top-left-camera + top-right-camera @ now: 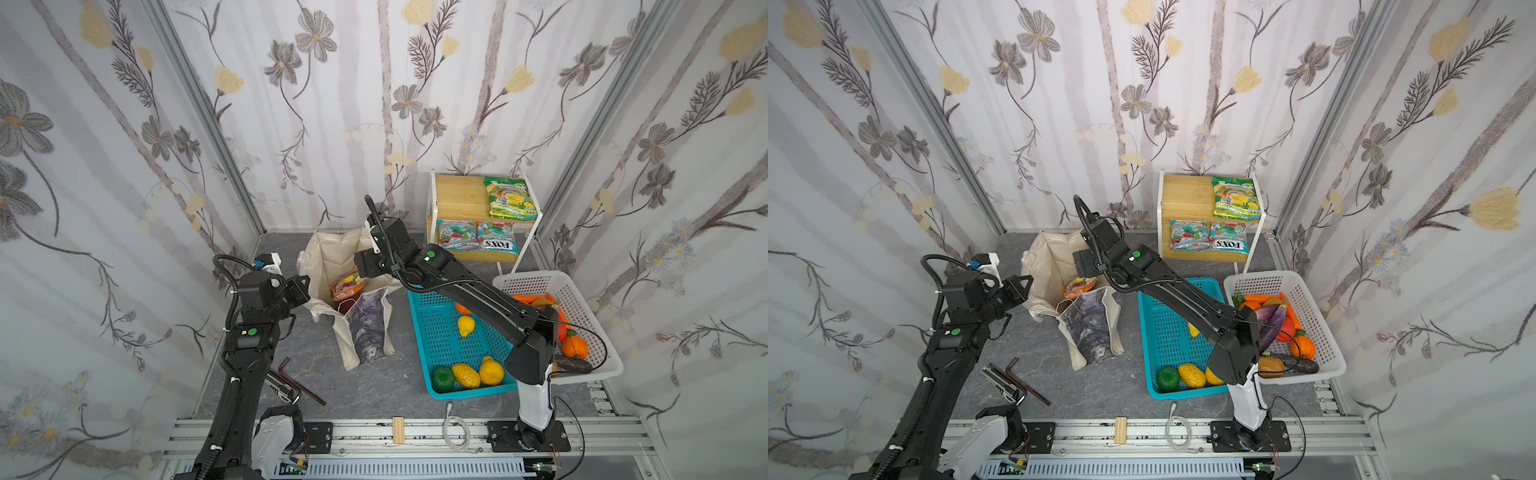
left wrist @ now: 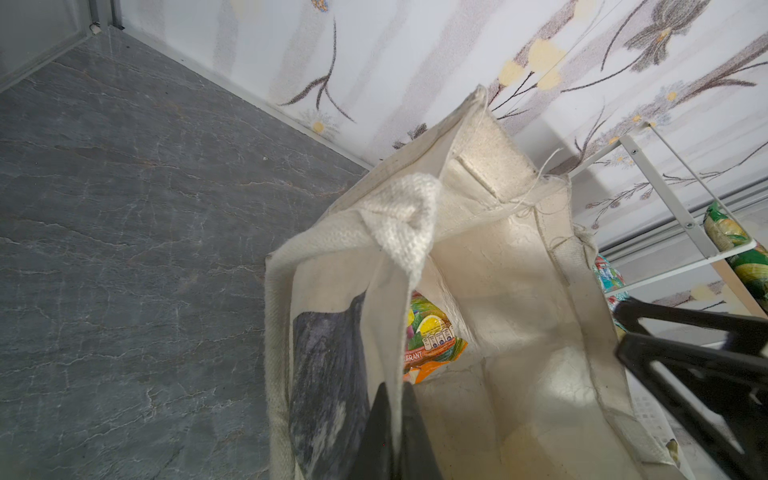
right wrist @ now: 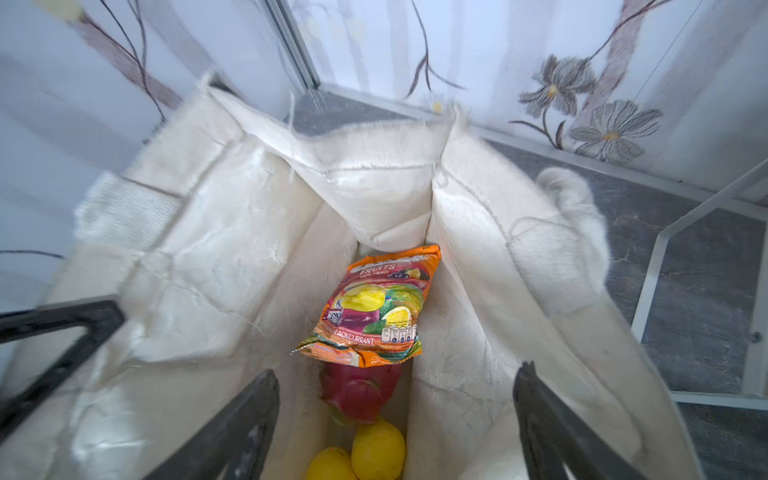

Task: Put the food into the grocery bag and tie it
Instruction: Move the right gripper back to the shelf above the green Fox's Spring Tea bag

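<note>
The cream grocery bag [image 1: 332, 257] stands open at the middle back, its grey-blue print [image 1: 370, 328] facing front. My left gripper [image 2: 395, 399] is shut on the bag's left rim and holds the cloth up. My right gripper [image 3: 397, 370] hangs open over the bag's mouth with nothing between its fingers. Inside lie an orange snack packet [image 3: 378, 307], a dragon fruit [image 3: 357, 395] and two yellow fruits [image 3: 376, 449]. More yellow fruits [image 1: 490, 370] sit in the teal basket. A purple eggplant [image 1: 1273, 322] lies in the white basket. Green packets [image 1: 509, 197] rest on the shelf.
A teal basket [image 1: 432, 332] and a white basket [image 1: 582, 299] stand right of the bag, under my right arm. A small wooden shelf [image 1: 457, 195] is at the back right. Allen keys [image 1: 299, 382] lie front left. A white cable [image 1: 453, 432] and a wood block [image 1: 398, 432] lie on the front rail.
</note>
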Available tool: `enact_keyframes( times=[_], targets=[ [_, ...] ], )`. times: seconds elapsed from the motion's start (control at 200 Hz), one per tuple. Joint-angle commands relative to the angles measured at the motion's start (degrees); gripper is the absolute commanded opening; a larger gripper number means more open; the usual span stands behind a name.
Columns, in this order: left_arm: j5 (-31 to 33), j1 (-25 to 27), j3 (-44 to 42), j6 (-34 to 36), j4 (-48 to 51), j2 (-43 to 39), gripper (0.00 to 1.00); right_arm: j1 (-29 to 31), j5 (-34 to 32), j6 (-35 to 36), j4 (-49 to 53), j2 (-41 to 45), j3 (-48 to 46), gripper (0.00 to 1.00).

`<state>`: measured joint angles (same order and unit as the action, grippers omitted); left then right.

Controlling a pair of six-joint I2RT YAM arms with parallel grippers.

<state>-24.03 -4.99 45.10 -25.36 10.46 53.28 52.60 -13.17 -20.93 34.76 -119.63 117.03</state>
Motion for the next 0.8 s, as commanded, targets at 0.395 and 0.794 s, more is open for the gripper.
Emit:
enact_keyframes(
  times=[0.395,0.794],
  targets=[
    [-0.56,-0.05,-0.98,0.07,-3.08,-2.01,0.0,-1.93,-10.47,5.09,0.87,18.21,-0.62,1.0],
    [-1.52,-0.06,-0.2,-0.36,-3.08,-0.77,0.0,-24.95,-3.94,7.18,4.76,25.45,0.72,1.0]
  ],
)
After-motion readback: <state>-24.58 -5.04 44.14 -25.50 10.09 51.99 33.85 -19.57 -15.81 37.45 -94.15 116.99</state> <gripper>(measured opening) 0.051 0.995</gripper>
